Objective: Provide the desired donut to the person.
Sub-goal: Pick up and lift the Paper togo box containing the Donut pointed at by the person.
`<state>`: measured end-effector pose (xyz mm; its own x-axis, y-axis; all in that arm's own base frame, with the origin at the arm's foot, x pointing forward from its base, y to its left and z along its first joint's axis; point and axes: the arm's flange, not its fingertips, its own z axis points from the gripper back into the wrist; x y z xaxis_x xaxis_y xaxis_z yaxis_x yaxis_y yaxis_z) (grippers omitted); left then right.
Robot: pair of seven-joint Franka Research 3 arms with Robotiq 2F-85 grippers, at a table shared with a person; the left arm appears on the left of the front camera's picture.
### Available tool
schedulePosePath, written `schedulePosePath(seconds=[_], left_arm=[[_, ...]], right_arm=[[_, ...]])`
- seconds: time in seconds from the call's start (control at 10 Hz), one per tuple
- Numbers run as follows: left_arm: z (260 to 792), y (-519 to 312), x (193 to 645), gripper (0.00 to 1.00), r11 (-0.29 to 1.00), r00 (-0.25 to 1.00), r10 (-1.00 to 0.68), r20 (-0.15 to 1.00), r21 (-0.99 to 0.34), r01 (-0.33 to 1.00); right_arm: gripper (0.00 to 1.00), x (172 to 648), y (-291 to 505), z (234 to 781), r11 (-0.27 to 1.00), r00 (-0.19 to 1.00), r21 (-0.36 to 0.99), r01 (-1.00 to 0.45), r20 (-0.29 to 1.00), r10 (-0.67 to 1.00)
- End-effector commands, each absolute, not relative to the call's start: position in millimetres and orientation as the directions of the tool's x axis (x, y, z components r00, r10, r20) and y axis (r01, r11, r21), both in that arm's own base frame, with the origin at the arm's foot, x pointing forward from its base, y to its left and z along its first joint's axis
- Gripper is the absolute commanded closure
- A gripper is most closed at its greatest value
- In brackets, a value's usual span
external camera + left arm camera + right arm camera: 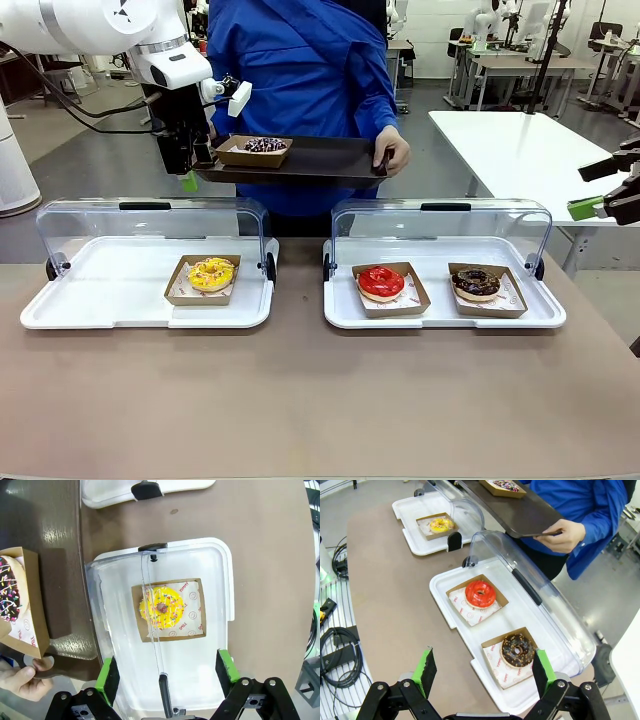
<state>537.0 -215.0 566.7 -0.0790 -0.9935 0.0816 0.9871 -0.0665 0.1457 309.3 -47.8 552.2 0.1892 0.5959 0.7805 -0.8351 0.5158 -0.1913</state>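
Brown tabletop [300, 400] up front, with workshop benches way off behind it. The left gripper [190, 172] hung up high with its green pads spread wide and nothing between them. It pointed straight down over the left display box [110, 285], just beside the left end of the dark serving tray [320, 160]. Couldn't tell if it was actually touching that tray.

The right gripper [605, 188] sat off at the right edge, above and to the right of the right display box [540, 318], fingers also apart and empty.

The person [300, 70] in the blue shirt stood at the far side holding the serving tray level, one hand [395, 152] gripping its right end. The sprinkled donut [265, 145] was on that tray, toward its left end. It had dark chocolate icing, thin white drizzle lines and coloured sprinkles, and sat in a little brown cardboard holder on paper printed with SMILE.

Both boxes had their clear lids flipped up toward the far side. The left one held a yellow donut [211, 273]. The right one held a red donut [381, 283] and, to its right, a chocolate donut [476, 283], each in its own cardboard holder.
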Motion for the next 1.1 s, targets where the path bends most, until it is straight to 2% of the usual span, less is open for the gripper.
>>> schedulePosePath(seconds=[0.0,0.2,0.3,0.6,0.9,1.0], left_arm=[[567,-215,537,0.0,-0.066,-0.079,-0.994,0.082,0.146,0.987],[605,-149,464,0.0,0.174,0.158,-0.948,0.274,0.033,0.984],[609,-118,427,0.0,0.234,0.2,-0.91,0.363,0.052,0.971],[607,-35,332,0.0,0.398,0.259,-0.825,0.502,0.191,0.897],[578,23,302,0.0,0.421,0.228,-0.781,0.581,0.22,0.88],[569,38,301,0.0,0.456,0.262,-0.749,0.608,0.187,0.87]], right_arm=[[0.0,310,-47,550,0.503,0.174,-0.19,-0.843,0.789,0.59],[0.0,310,-47,550,0.503,0.174,-0.19,-0.843,0.789,0.59],[0.0,310,-47,550,0.503,0.174,-0.19,-0.843,0.789,0.59],[0.0,310,-47,550,0.503,0.174,-0.19,-0.843,0.789,0.59],[0.0,310,-47,550,0.503,0.174,-0.19,-0.843,0.789,0.59],[0.0,310,-47,550,0.503,0.174,-0.19,-0.843,0.789,0.59]])
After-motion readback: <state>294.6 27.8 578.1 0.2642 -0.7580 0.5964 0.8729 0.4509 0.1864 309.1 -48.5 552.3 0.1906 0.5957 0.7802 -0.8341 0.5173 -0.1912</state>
